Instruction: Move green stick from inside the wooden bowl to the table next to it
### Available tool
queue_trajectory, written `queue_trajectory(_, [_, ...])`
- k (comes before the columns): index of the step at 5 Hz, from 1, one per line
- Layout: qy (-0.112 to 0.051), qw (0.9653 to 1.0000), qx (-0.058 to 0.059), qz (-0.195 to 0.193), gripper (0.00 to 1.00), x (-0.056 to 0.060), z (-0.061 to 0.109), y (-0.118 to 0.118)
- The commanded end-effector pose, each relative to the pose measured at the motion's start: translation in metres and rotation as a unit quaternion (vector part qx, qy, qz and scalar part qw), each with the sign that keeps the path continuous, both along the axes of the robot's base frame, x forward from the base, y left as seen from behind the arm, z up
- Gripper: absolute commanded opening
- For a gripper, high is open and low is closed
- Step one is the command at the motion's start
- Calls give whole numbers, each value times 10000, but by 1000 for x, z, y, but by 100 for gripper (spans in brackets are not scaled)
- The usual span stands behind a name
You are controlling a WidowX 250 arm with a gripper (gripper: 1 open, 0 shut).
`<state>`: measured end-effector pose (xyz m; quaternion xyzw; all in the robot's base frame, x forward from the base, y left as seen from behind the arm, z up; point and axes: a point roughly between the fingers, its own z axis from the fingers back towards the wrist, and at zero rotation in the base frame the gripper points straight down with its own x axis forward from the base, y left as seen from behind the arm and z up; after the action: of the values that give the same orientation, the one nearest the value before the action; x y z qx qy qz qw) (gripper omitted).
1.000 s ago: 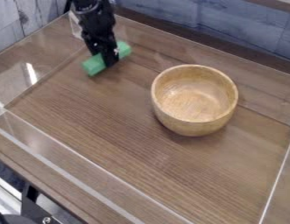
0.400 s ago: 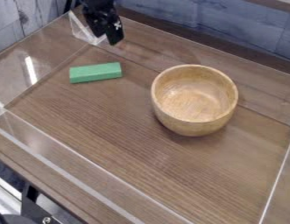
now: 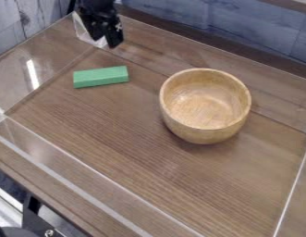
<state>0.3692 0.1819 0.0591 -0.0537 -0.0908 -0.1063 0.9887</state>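
The green stick [image 3: 101, 78] lies flat on the brown table [image 3: 130, 148], left of the wooden bowl [image 3: 206, 104] and apart from it. The bowl's inside shows only bare wood. My black gripper [image 3: 108, 37] hangs above the table at the upper left, beyond the stick and clear of it, pointing downward. Its fingers stand open with nothing between them.
Low clear acrylic walls [image 3: 44, 153] run around the tabletop. A grey panelled wall stands behind. The arm's body leaves the frame at the top left.
One second ago my gripper was down at the green stick; it has let go, the stick now lies flat, and the gripper has risen up and away toward the back.
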Motion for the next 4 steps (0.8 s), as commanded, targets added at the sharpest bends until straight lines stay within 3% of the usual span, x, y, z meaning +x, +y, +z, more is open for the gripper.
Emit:
queue_trajectory(1, [-91,9998,165,-42,100,2,3,-2])
queue_trajectory(4, [-243,9997,80,25,100,-27,42,34])
